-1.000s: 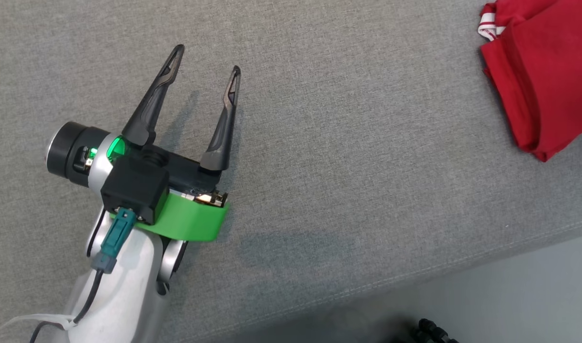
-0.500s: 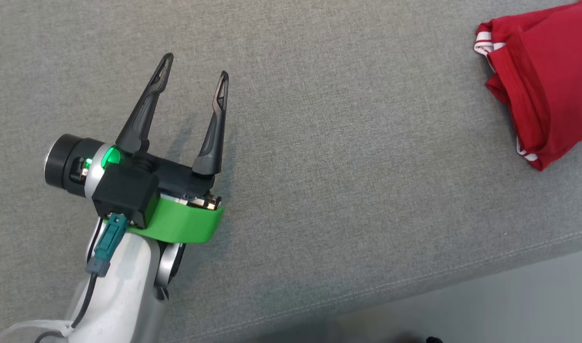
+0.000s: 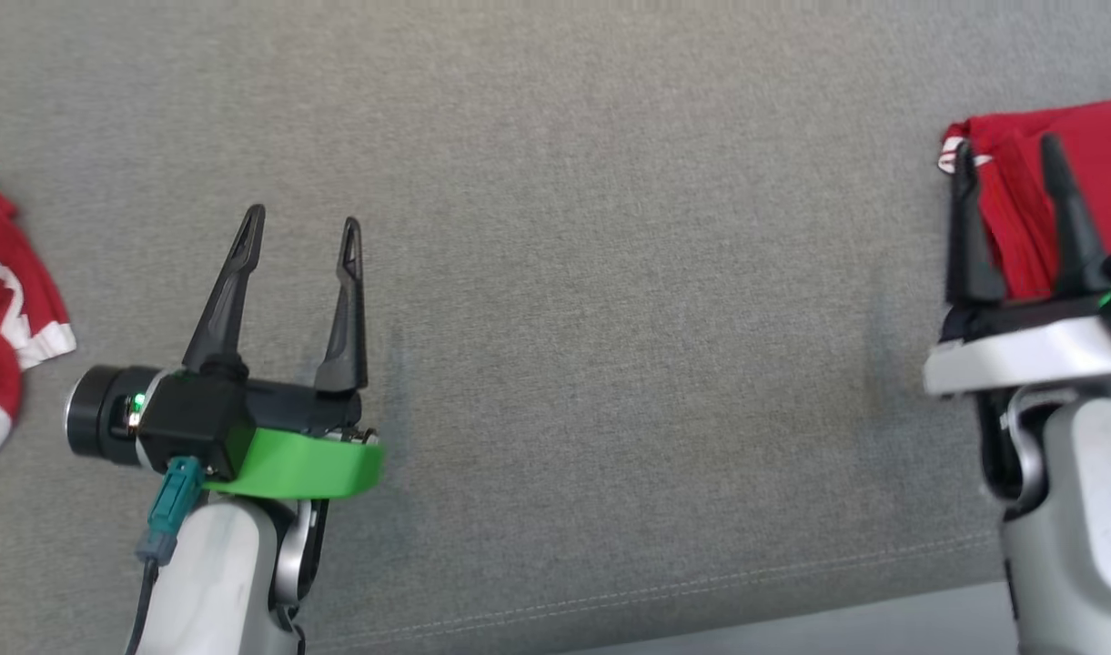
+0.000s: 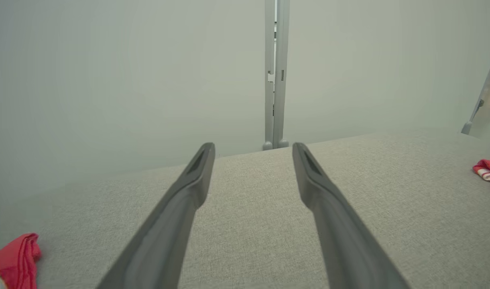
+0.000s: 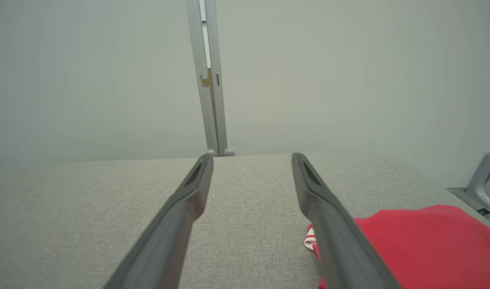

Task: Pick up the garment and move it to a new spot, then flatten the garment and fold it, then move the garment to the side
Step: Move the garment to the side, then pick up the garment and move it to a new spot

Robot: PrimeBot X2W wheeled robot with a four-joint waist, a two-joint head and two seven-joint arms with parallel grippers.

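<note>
Grey surface [image 3: 610, 273]: broad and bare between my arms. The folded red garment [image 3: 1101, 146] lies at its far right. My right gripper [image 3: 1007, 143] has its fingers spread wide over the garment's near edge and holds nothing; I cannot tell if it touches. My left gripper [image 3: 305, 216] is spread and empty too, over the left part of the surface. Side placement looks done, so I judge the step is backing off: lift straight up first, so no fingertip snags the fold. There is ample room leftward. The front seam [image 3: 701, 582] runs close under my wrists. The crumpled red-and-white cloth [image 3: 5, 300] sits well apart at the left edge.
</note>
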